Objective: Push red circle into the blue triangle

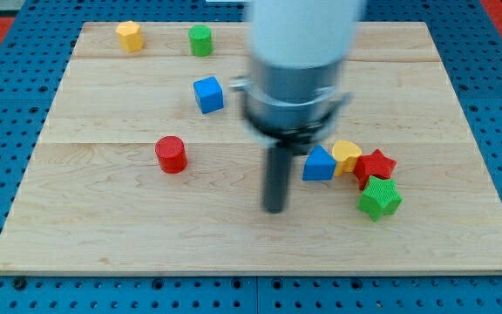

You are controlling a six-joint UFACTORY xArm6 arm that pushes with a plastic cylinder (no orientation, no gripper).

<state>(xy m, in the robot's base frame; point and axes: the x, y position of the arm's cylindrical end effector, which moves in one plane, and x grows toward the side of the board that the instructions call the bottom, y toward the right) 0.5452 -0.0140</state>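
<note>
On the wooden board (460,131), the rod was seen lowered near the centre, my tip (274,209) moving between the red circle (171,154) and the blue triangle (319,164), touching neither; no jaws were fitted, so nothing was clamped. The circle lay well apart at the view's left. The triangle was packed against a yellow block (348,155), apparently rounded, so a push from the left was judged necessary.
</note>
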